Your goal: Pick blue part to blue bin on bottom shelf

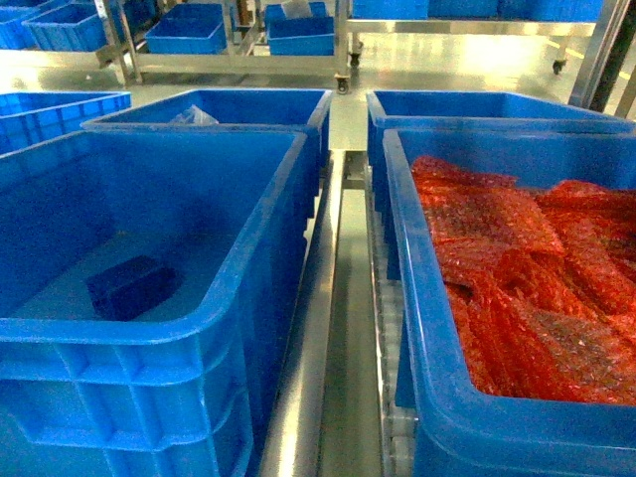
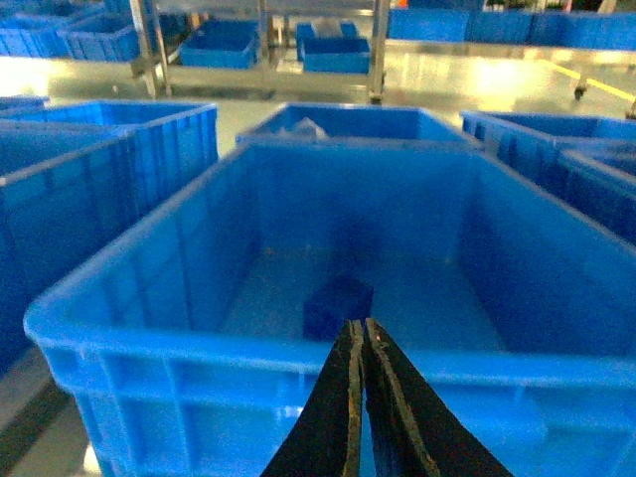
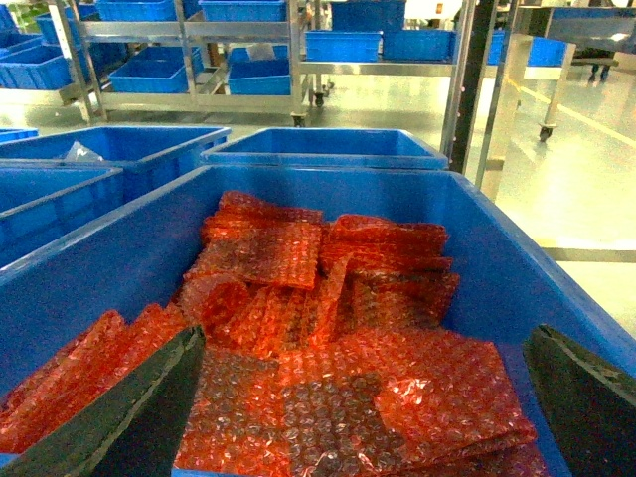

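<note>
The blue part (image 1: 129,286) lies on the floor of the blue bin (image 1: 248,258), near the middle of its front wall. The bin rests on the silver rails of the bottom shelf (image 1: 316,298). In the left wrist view the part (image 2: 336,303) sits just beyond the bin's near rim (image 2: 199,343). My left gripper (image 2: 360,324) is shut and empty, its tips level with that rim on the outside. My right gripper (image 3: 366,338) is wide open above the red bubble-wrap bags (image 3: 328,328), holding nothing. Neither gripper shows in the head view.
A like blue crate (image 1: 427,328) full of red bags stands on the right. More blue crates (image 1: 229,104) stand behind both. Steel racks (image 1: 238,62) with blue trays line the far floor. A steel upright (image 3: 467,89) rises at the right.
</note>
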